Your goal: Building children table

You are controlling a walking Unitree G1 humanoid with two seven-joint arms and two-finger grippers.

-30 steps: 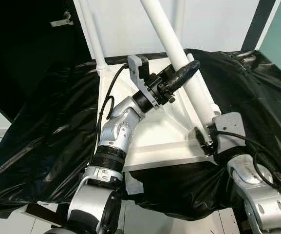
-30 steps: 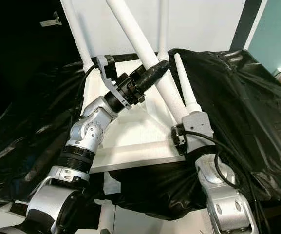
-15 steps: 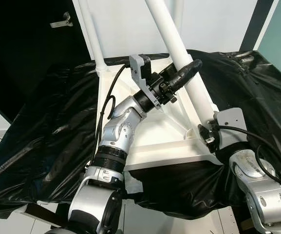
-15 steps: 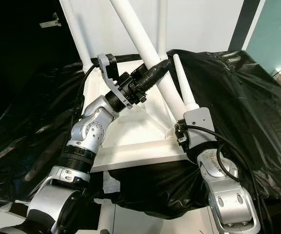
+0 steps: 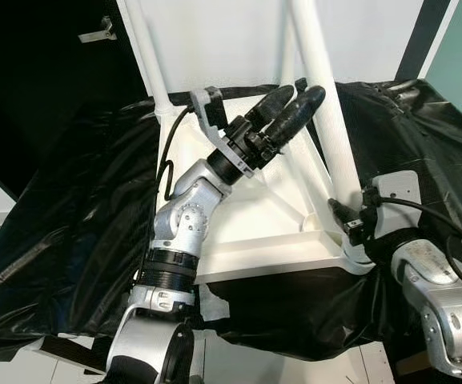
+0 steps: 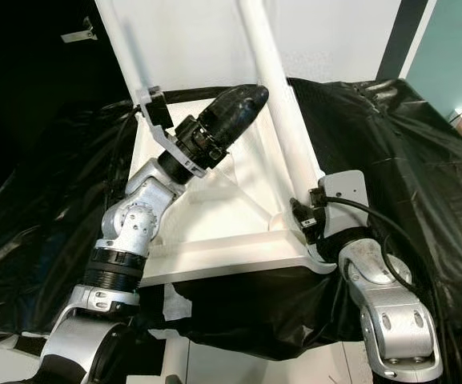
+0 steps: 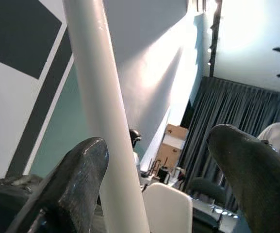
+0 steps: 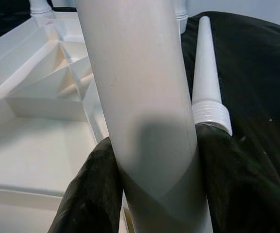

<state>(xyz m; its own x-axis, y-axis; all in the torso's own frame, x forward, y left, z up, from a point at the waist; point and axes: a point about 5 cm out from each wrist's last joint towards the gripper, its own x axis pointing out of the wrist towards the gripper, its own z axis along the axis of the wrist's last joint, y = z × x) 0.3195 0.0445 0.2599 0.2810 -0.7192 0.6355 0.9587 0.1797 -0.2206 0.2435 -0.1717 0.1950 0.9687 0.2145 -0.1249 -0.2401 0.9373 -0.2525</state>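
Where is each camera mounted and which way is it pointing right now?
Left eye view: on the head, looking down at the upturned white tabletop; both silver arms show.
Right eye view: beside it, same scene.
Left wrist view: along the open left gripper, up the white table leg.
Right wrist view: along the right gripper, clamped on that leg's base.
Shared: the leg appears in all four views.

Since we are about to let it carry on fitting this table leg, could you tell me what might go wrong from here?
1. The left tool is open, its fingers beside the white leg rather than closed on it, so only the right tool steadies the leg near its base; the long leg could tip.
2. The upturned white tabletop lies on a loose black sheet, so pushing the leg might shift it.
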